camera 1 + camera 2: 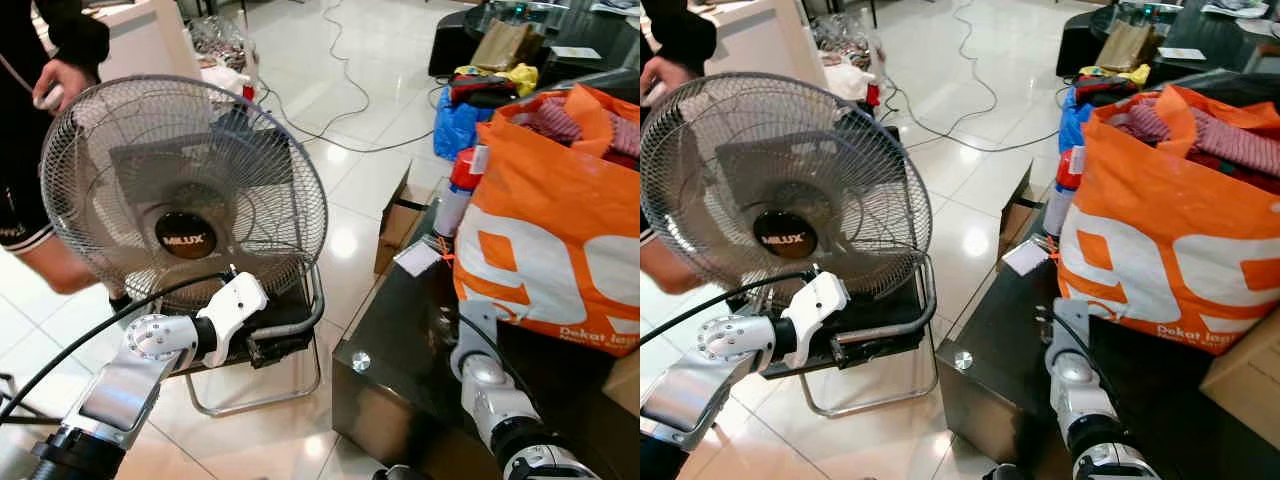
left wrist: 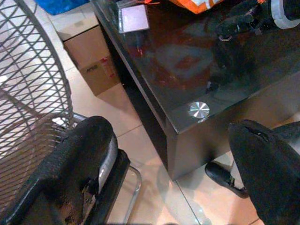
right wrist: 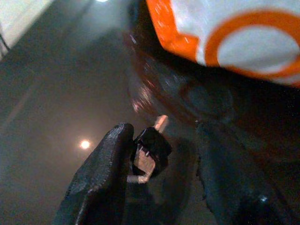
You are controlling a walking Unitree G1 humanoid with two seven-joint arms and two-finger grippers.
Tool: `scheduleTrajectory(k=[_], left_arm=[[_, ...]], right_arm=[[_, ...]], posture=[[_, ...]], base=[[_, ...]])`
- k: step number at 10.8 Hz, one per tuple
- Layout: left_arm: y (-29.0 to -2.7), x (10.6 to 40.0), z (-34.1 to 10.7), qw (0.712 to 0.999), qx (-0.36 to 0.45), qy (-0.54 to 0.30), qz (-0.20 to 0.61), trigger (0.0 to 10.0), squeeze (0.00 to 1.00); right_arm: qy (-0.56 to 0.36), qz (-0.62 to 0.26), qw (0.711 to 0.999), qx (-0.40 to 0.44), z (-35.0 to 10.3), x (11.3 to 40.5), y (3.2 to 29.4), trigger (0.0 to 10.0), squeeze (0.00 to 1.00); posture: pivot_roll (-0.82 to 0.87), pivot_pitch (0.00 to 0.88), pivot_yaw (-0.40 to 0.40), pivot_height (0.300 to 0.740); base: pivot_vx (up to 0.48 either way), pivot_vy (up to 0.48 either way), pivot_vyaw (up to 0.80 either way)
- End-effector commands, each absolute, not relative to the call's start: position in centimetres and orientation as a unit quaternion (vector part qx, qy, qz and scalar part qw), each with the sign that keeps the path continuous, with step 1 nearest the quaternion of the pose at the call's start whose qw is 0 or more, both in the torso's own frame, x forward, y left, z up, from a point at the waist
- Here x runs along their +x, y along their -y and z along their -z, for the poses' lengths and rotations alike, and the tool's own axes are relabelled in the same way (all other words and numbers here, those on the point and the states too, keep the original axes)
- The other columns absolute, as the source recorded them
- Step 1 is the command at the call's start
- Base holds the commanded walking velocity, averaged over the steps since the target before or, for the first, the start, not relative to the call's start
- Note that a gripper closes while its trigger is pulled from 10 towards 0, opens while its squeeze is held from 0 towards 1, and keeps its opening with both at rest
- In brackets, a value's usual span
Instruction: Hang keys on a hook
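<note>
A small black key (image 3: 149,152) with a pale blade lies on the dark glass table (image 1: 400,350), just in front of the orange bag (image 1: 550,240). My right gripper (image 3: 164,129) is low over the table and open. The key sits between its fingers, against one finger (image 3: 105,178) and apart from the other. My left gripper (image 2: 173,173) is open and holds nothing. It hangs by the edge of the black chair seat (image 1: 290,330) under the fan (image 1: 185,190).
The fan stands on a metal-framed chair to my left. A person's hand (image 1: 60,82) and leg are behind it. Cardboard boxes (image 1: 400,220) sit on the floor beside the table, a spray can (image 1: 458,190) stands by the bag, and cables (image 1: 350,110) cross the tiles.
</note>
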State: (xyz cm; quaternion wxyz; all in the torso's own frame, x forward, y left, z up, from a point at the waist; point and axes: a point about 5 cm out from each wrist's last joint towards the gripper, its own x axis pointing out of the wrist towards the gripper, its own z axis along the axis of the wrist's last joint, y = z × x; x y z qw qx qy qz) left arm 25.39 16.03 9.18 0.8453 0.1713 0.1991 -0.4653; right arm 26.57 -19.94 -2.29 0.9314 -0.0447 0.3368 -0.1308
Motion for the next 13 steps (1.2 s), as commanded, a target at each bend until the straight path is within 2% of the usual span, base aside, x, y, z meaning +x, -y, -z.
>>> scheduleTrajectory(k=[1, 2, 4, 5, 6, 13], left_arm=[[-16.0, 25.2, -9.2, 0.84, 0.173, -0.204, 0.471, 10.0, 0.0], [-15.9, 25.1, -9.2, 0.839, 0.172, -0.205, 0.473, 10.0, 0.0], [-15.6, 25.1, -9.3, 0.838, 0.168, -0.206, 0.476, 10.0, 0.0], [-15.6, 25.2, -9.2, 0.84, 0.166, -0.205, 0.475, 10.0, 0.0], [-15.5, 25.3, -9.2, 0.841, 0.165, -0.204, 0.473, 10.0, 0.0], [-15.2, 25.8, -9.2, 0.845, 0.165, -0.196, 0.469, 10.0, 0.0]], right_arm=[[-0.348, 0.14, 0.926, -0.043, 2.5, 26.5, 20.0, 10.0, 0.0], [-0.355, 0.14, 0.924, -0.036, 2.8, 26.2, 19.9, 10.0, 0.0], [-0.354, 0.112, 0.928, 0.035, 3.0, 26.0, 18.9, 10.0, 0.0], [-0.35, 0.101, 0.93, 0.043, 3.0, 25.9, 18.8, 4.1, 0.0], [-0.351, 0.107, 0.929, 0.052, 3.1, 25.6, 19.2, 0.0, 0.0], [-0.373, 0.11, 0.919, 0.06, 3.6, 25.1, 19.3, 0.0, 0.0]], posture=[[-0.06, 0.0, 0.079, 0.74], [-0.06, 0.0, 0.079, 0.74], [-0.07, 0.0, 0.078, 0.74], [-0.07, 0.0, 0.071, 0.74], [-0.07, 0.0, 0.069, 0.74], [-0.08, 0.0, 0.069, 0.74]], base=[[0.0, 0.0, 0.0], [0.0, 0.0, 0.0], [0.0, 0.0, 0.0], [0.0, 0.0, 0.0], [0.0, 0.0, 0.0], [0.0, 0.0, 0.0]])
